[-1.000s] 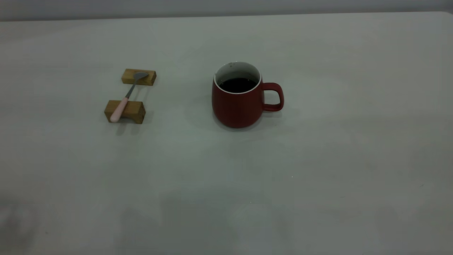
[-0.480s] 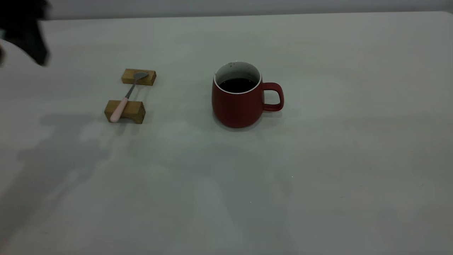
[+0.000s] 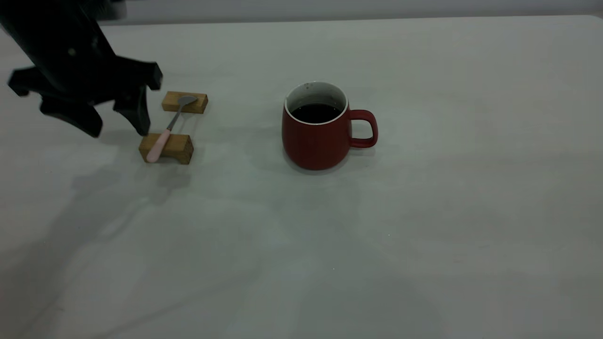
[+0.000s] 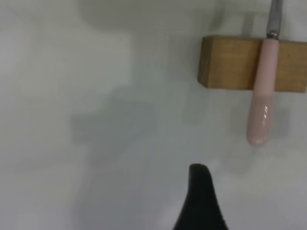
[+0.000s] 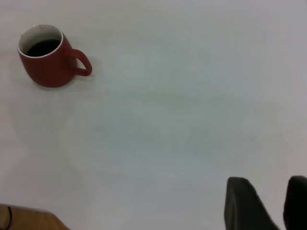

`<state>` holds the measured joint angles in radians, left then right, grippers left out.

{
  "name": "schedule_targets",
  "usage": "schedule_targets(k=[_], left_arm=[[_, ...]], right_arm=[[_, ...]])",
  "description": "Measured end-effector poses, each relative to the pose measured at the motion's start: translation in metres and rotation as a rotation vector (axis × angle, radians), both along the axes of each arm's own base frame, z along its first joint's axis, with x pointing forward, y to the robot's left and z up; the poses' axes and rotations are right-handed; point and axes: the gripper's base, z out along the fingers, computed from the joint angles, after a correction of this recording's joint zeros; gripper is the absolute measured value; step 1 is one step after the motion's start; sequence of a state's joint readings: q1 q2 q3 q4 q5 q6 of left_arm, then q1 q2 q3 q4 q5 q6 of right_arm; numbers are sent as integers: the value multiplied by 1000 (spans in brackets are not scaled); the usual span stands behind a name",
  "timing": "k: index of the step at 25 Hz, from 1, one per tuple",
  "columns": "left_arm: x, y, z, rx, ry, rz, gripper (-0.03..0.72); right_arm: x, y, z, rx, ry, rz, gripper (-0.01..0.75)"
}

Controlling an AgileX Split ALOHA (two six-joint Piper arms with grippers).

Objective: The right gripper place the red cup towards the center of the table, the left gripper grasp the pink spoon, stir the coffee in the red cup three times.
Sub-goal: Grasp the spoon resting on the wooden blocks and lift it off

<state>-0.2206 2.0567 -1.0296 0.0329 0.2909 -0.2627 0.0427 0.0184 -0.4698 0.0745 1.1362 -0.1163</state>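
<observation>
The red cup (image 3: 316, 140) stands upright near the middle of the table (image 3: 424, 226), handle to the right, with dark coffee (image 3: 315, 113) inside. The pink spoon (image 3: 158, 145) lies across two wooden blocks, its grey bowl on the far one. My left gripper (image 3: 118, 127) hangs open just left of the spoon's handle, holding nothing. In the left wrist view one fingertip (image 4: 199, 175) shows short of the spoon (image 4: 261, 103). My right gripper (image 5: 269, 203) is off to the side, far from the cup (image 5: 48, 64), fingers close together and holding nothing.
The near wooden block (image 3: 173, 147) carries the spoon's handle and the far block (image 3: 195, 103) its bowl. A brown wooden corner (image 5: 29, 219) shows at the edge of the right wrist view. Bare tabletop spreads in front of and to the right of the cup.
My left arm has come in from the upper left and dropped beside the spoon's handle. The cup, spoon and blocks have not moved.
</observation>
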Motion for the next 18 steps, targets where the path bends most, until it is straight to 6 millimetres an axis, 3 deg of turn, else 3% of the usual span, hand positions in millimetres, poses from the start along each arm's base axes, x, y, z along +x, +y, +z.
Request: schedule_targets(k=[9, 18], left_arm=[[3, -3, -34, -11, 0, -8, 623], [16, -12, -49, -6, 1, -53, 610]], right_arm=[[0, 0, 0, 0, 0, 0, 241], [0, 0, 0, 0, 0, 0, 241]])
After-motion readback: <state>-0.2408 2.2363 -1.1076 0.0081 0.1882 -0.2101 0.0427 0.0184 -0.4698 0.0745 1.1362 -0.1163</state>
